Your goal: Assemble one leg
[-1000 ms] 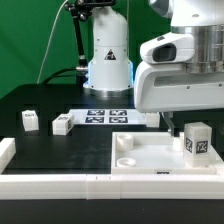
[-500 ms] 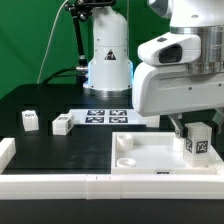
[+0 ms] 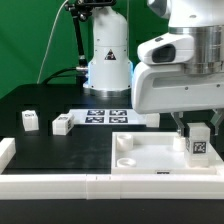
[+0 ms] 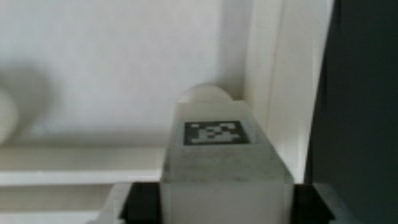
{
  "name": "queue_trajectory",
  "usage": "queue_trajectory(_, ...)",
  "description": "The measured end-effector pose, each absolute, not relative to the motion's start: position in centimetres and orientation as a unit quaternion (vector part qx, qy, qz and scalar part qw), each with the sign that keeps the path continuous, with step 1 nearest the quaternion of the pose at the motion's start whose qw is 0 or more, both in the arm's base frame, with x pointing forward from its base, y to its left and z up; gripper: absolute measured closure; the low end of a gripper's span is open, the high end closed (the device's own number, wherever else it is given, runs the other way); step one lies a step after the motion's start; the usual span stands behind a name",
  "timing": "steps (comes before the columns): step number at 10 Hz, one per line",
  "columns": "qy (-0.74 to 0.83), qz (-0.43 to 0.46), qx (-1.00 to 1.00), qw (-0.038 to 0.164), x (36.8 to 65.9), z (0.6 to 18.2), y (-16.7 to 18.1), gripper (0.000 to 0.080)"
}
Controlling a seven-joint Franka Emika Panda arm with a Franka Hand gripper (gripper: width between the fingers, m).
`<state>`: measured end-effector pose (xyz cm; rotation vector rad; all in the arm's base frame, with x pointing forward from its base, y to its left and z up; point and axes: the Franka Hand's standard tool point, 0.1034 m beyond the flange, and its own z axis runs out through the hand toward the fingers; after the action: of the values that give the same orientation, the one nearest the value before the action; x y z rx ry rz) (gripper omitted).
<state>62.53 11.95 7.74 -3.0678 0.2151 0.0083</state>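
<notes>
Since a second ago the held leg [image 3: 199, 141] has stayed in the same spot over the white panel [image 3: 150, 158] while the jaws closed on it. From that view's left: two loose legs [image 3: 30, 120] [image 3: 63, 124] on the black table [image 3: 55, 150], marker board [image 3: 108, 116], then gripper [image 3: 198, 128]. Jaws closed on the leg's sides; wrist view shows the tagged block [image 4: 217, 160] clamped between both fingers [image 4: 137, 203], near the panel's corner.
</notes>
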Motion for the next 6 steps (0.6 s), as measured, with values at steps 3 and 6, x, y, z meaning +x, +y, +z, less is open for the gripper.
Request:
queue_trajectory(3, 0.301, 0.003, -0.953, 0.037, 62.66, 7.71, 11.93, 0.0508)
queue_trajectory(6, 0.437, 0.012, -0.898, 0.043, 62.73, 7.75, 11.80, 0.0508)
